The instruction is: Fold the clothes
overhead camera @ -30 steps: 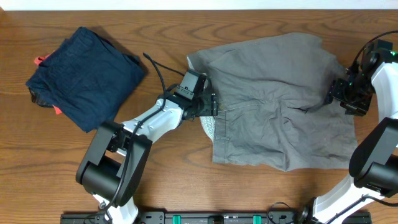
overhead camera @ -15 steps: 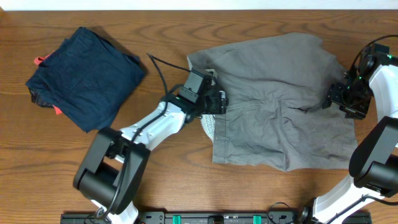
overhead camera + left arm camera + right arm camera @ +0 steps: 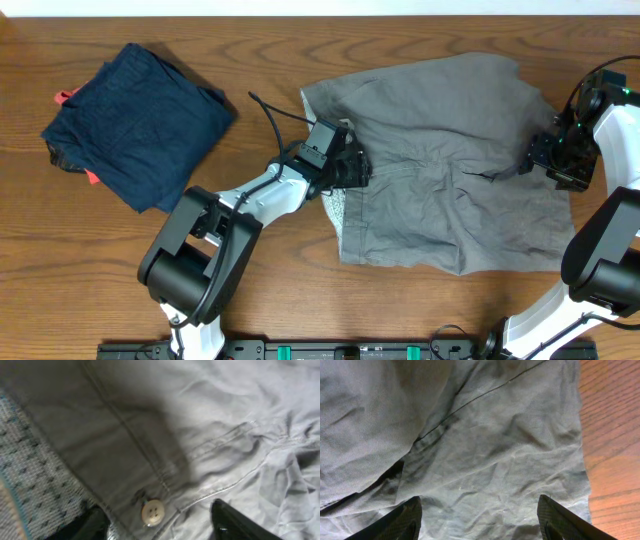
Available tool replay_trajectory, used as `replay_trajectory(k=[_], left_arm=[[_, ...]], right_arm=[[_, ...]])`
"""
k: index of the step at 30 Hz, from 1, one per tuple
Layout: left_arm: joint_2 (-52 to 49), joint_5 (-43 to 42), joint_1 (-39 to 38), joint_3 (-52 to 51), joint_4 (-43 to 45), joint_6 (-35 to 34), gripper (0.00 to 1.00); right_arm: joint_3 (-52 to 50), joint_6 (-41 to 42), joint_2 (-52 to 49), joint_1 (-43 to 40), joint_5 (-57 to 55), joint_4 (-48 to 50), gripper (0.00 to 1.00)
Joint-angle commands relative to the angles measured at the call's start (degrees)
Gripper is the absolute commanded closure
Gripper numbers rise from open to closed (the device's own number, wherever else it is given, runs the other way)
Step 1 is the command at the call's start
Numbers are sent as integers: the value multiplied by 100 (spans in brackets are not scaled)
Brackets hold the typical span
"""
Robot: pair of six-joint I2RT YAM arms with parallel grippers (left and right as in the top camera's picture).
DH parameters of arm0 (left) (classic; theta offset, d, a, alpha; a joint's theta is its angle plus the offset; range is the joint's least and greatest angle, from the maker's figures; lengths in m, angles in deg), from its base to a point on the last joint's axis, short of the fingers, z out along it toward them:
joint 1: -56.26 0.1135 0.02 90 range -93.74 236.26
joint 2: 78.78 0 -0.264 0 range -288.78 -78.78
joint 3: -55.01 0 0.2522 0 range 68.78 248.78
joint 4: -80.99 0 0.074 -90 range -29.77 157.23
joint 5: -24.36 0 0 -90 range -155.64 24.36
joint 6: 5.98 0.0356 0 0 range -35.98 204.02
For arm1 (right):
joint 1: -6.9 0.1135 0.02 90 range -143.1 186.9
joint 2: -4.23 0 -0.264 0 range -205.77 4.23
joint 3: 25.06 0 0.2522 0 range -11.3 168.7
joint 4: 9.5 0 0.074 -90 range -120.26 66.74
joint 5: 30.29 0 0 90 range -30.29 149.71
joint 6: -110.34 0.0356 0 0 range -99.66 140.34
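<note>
The grey-khaki shorts [image 3: 450, 160] lie spread on the table's right half, waistband to the left with pale patterned lining [image 3: 336, 205] showing. My left gripper [image 3: 352, 168] is open over the waistband; in the left wrist view its fingers straddle the seam and a white button [image 3: 152, 512]. My right gripper [image 3: 545, 160] is open over the shorts' right edge, the fabric [image 3: 485, 460] flat between its fingertips [image 3: 400, 522].
A dark navy folded garment [image 3: 140, 120] with red bits lies at the far left. Bare wooden table [image 3: 260, 60] shows around it, and a strip of wood [image 3: 610, 435] shows beside the shorts' hem in the right wrist view.
My left gripper has moved right, from the waistband's edge onto the shorts by the button. The right arm has barely moved.
</note>
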Motion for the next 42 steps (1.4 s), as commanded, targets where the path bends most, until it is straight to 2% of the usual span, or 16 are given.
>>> replay_trajectory(k=[1,7,9,14,16,17,22,23,24,25,29,32,33,34,36,42], left_arm=[[-66,-428,13,20,400,-94,45],[-61,-688,20,22,944,-101,86],[-61,-688,20,22,920,-98,94],[-66,-684,4,20,706,-96,93],[-79,-680,-15,17,461,-94,88],[-103,-678,-28,11,382,-92,88],[-109,-640,-57,-15,439,-94,85],[-109,-640,-57,-15,481,-92,85],[-109,-640,-57,-15,514,-92,92],[-105,-643,-55,-15,538,-92,94],[155,-745,192,37,437,-46,94],[769,-1263,518,92,-2,-177,94],[999,-1193,605,90,-256,-90,94],[1204,-778,678,90,-597,140,94],[1375,227,702,74,-1137,146,94],[1296,236,673,61,-1467,555,94]], right_arm=[[-31,-9,37,-17,-42,15,28],[-31,-11,37,-17,-42,13,28],[-31,-11,37,-17,-42,15,29],[-31,-9,37,-17,-42,15,29],[-28,-11,37,-17,-42,17,29],[-31,-11,37,-17,-42,17,29],[-31,-9,37,-15,-42,28,29],[-31,-11,37,-15,-42,26,29],[-31,-11,37,-15,-42,20,29],[-31,-11,37,-15,-42,15,29],[-28,-13,37,-17,-44,15,29],[-31,-17,37,-17,-50,15,28],[-31,-35,37,-17,-48,15,28],[-31,-33,37,-17,-48,15,28],[-31,-31,37,-15,-44,24,28],[-33,4,37,-17,-236,-26,28]])
